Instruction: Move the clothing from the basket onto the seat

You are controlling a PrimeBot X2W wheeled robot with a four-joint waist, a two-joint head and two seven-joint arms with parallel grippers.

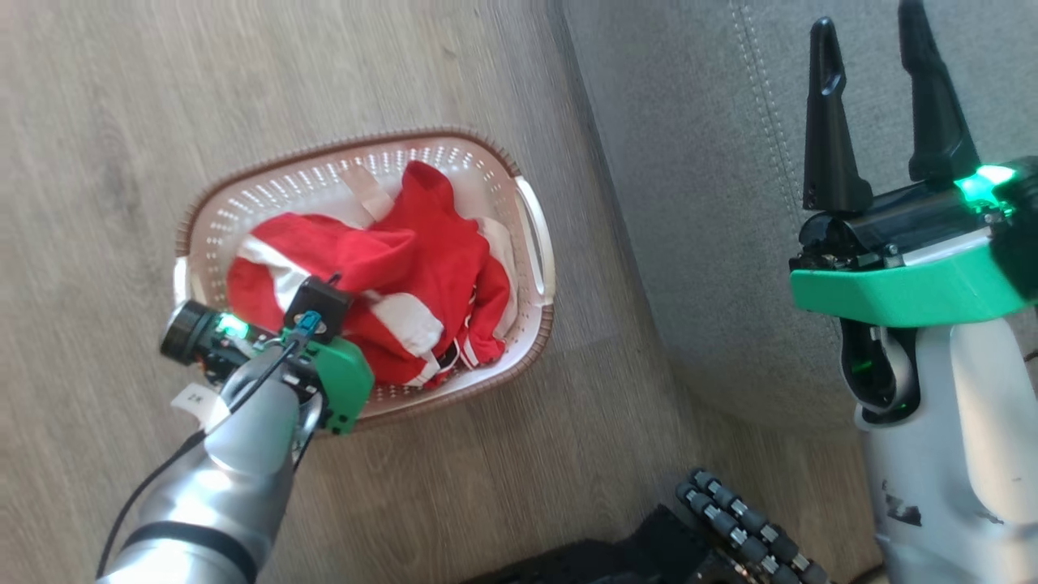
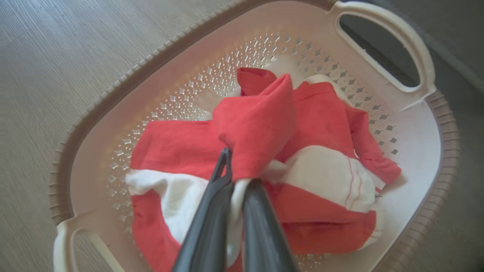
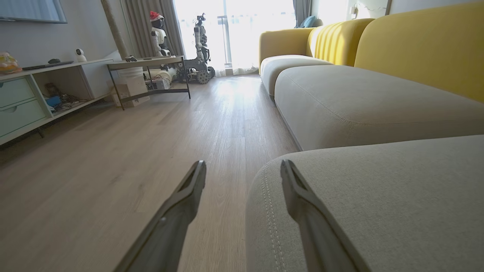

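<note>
Wood-grain floor (image 1: 122,122) carries the basket (image 1: 365,144), which stands just beside the seat (image 1: 689,203); the clothing (image 1: 405,276) lies heaped inside the basket, not yet lifted; the left hand (image 2: 236,177) is clamped on a raised fold where red meets white trim; the right hand (image 1: 868,24) hangs over the seat, well apart from the basket, fingers spread and holding nothing.

Likely risks: the pinch takes only a thin fold, so the cloth may slip out on the lift; the garments look tangled, so one may trail over the basket's rim and drop to the floor, or drag the light basket along.

The heap's long axis runs with the basket's, handle to handle, toward the seat; the pinched fold points up.
</note>
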